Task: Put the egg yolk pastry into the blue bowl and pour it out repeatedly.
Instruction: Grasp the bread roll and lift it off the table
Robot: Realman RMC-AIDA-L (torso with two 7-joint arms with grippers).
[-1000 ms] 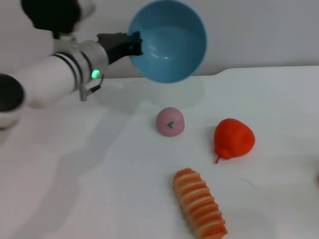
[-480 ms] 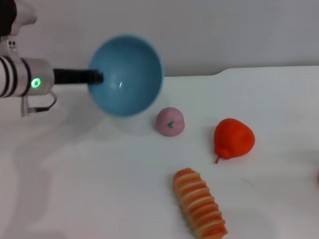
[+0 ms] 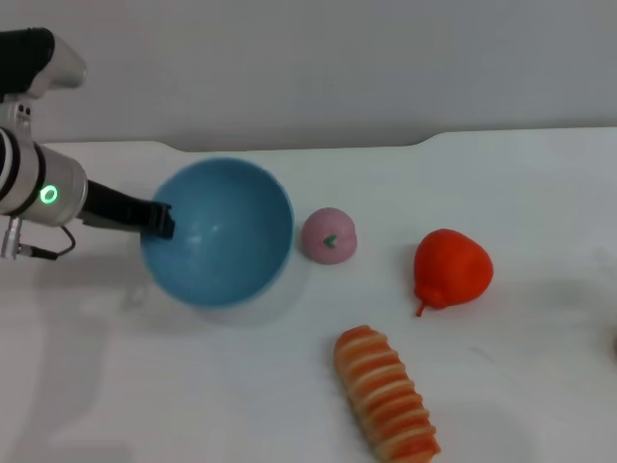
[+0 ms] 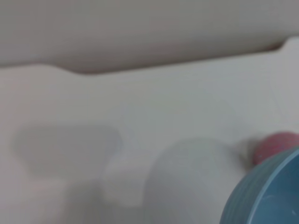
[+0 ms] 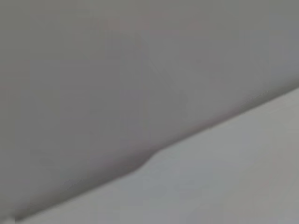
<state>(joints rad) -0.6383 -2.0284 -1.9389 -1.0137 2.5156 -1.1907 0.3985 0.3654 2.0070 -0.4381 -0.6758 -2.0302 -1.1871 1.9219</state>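
Here the left tool (image 3: 159, 220) grips the left rim of the blue bowl (image 3: 220, 231), tilted low over the tabletop (image 3: 540, 386). No egg yolk pastry shows inside or nearby; a pink ball (image 3: 330, 235) sits just right of the bowl.

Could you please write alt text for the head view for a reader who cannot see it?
The left gripper holds a blue bowl by its rim over a white table. Beside it sit a pink ball, a red pear and a striped roll.

Soft, even light falls on the white surface (image 3: 501, 193), leaving faint shadows. Both wrist views are heavily blurred. The blue bowl (image 3: 218, 231) shows slight motion blur.
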